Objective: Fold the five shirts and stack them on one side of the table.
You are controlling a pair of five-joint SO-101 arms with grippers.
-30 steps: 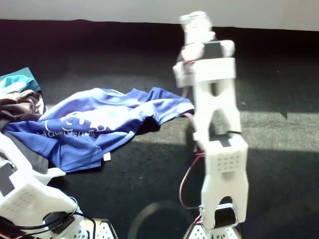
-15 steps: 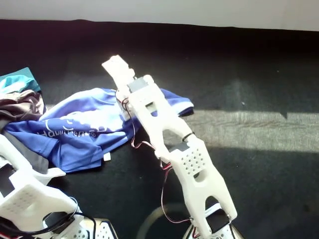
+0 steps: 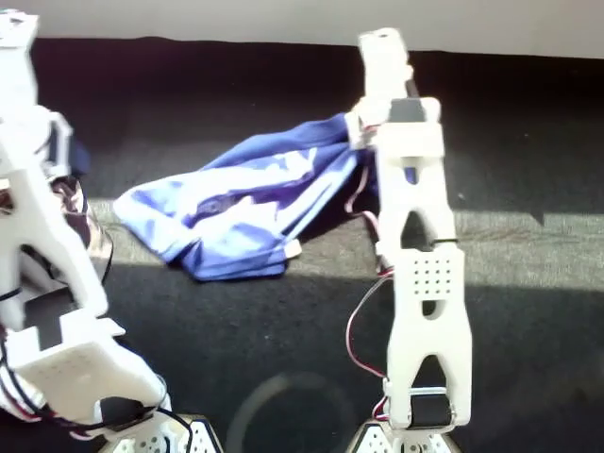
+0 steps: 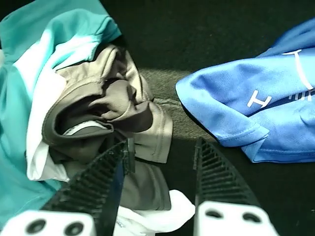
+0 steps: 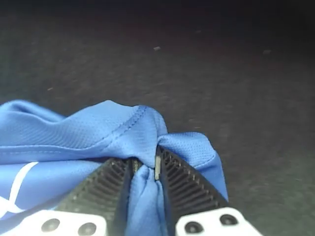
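My right gripper (image 5: 145,169) is clamped on a small bunched pinch of the blue shirt (image 3: 245,203), right at a hemmed edge. That is my first worry: so little cloth sits between the ribbed pads that a firm pull could, I judge, draw the fold out and drop the shirt. The shirt lies crumpled on the dark table (image 3: 528,330), stretching from my right arm toward the heap on the left side. Held at one point only, it will likely trail and rope up rather than open flat, so a fold made from here may come out crooked. The red wires (image 3: 357,203) hanging off my right arm dangle just beside the cloth near the grip, and if I swing low they could catch in it.

My left gripper (image 4: 161,147) hangs with its jaws apart, holding nothing, above the heap where the grey shirt (image 4: 108,108) lies tangled in the teal shirt (image 4: 29,44). One jaw is over the grey cloth, the other over bare table between the heap and a blue hem. If I come down here I may nip grey and teal together, or take several layers at once, and drag the whole heap along. If both arms pull at once, the blue edge near the heap could also get swept under it
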